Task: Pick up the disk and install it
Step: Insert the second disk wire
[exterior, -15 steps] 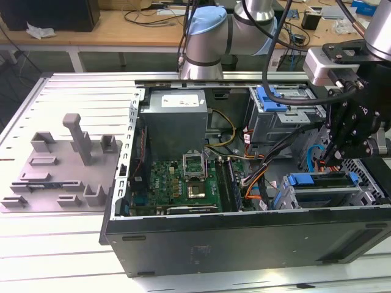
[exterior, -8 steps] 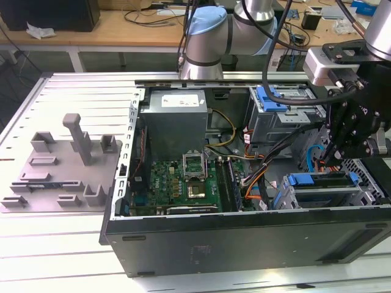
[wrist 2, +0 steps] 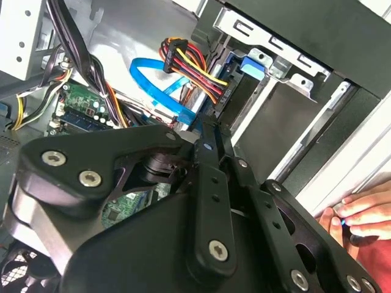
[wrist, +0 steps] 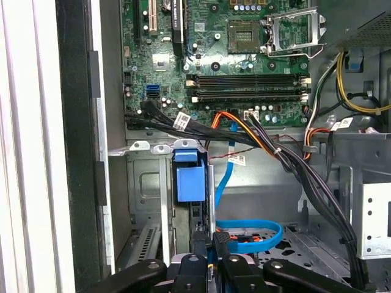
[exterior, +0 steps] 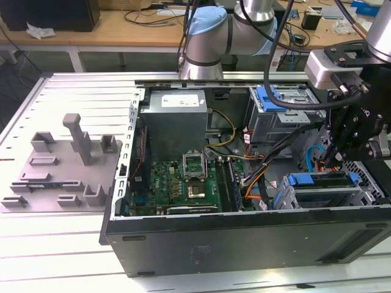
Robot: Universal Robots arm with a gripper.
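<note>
Inside the one open computer case, lying on its side on a slatted metal table, the arm's single gripper hangs at the end toward the exterior view's right. In both wrist views its two fingers are drawn together with barely a slit between them, most likely closed on something thin. The disk, one silver slab in a blue bracket, sits in the drive bay just beneath the gripper, close to the case's near wall. A square blue latch stands just ahead of the fingertips in the first wrist view. A flat blue cable loops beside the fingers, and a thick bundle of black wires crosses from the motherboard toward the bay, crowding that corner. One grey power supply fills the far end. A person's hands are beyond the case, at the table's edge, in the second wrist view. One grey fixture tray lies right beside the case, toward the exterior view's left.
</note>
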